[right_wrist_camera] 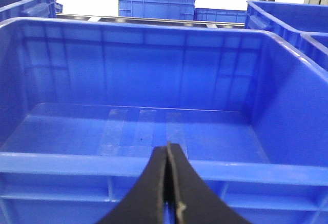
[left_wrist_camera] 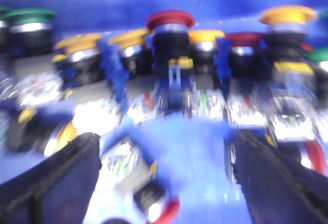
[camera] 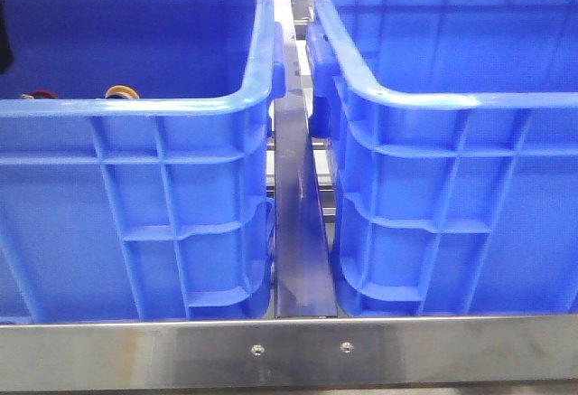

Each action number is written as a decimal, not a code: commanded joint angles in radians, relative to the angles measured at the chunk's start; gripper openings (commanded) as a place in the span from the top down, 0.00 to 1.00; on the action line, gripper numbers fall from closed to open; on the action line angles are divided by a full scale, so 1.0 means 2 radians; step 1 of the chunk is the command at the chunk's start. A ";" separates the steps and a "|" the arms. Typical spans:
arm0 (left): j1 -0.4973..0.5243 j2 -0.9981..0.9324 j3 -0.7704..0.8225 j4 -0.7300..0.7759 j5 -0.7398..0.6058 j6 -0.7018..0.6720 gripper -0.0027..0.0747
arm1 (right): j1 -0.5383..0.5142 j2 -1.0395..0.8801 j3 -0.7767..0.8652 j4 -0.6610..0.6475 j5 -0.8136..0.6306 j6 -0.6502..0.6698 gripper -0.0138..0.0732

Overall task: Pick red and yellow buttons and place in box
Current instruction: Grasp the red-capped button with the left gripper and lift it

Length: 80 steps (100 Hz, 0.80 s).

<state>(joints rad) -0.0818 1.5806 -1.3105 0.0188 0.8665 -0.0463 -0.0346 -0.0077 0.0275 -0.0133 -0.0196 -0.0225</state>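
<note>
The left blue crate (camera: 181, 106) holds several push buttons; in the front view only a red cap (camera: 38, 95) and a yellow cap (camera: 122, 92) peek over its near rim. In the blurred left wrist view, my left gripper (left_wrist_camera: 164, 183) is open low inside this crate, facing an upright red button (left_wrist_camera: 170, 20) and yellow buttons (left_wrist_camera: 287, 15). A tipped red-capped button (left_wrist_camera: 166, 211) lies between its fingers, not gripped. The right blue crate (camera: 433, 101) is empty. My right gripper (right_wrist_camera: 168, 155) is shut and empty, just outside the near rim (right_wrist_camera: 77, 162) of that crate.
Green-capped buttons (left_wrist_camera: 28, 15) and more yellow ones (left_wrist_camera: 77, 43) crowd the left crate's floor. A dark metal divider (camera: 298, 232) runs between the crates. A steel rail (camera: 289, 350) crosses the front. More blue crates (right_wrist_camera: 156, 6) stand behind.
</note>
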 commanded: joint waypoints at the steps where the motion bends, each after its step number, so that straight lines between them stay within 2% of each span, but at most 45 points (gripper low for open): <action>1: -0.004 0.009 -0.033 -0.009 -0.008 -0.001 0.30 | -0.002 -0.012 0.003 -0.001 -0.041 0.000 0.96; 34: -0.003 0.097 -0.092 -0.018 0.005 -0.001 0.30 | -0.002 -0.012 0.003 -0.001 -0.041 0.000 0.96; 52: -0.003 0.113 -0.098 -0.018 0.007 -0.001 0.32 | -0.002 -0.012 0.003 -0.001 -0.041 0.000 0.96; 66: -0.003 0.113 -0.098 -0.016 0.006 -0.001 0.44 | -0.002 -0.012 0.003 -0.001 -0.041 0.000 0.96; 80: -0.003 0.113 -0.098 -0.016 0.006 -0.001 0.63 | -0.002 -0.012 0.003 -0.001 -0.041 0.000 0.96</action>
<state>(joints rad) -0.0818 1.8582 -1.4751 -0.0092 0.9013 -0.0463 -0.0346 -0.0077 0.0275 -0.0133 -0.0196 -0.0225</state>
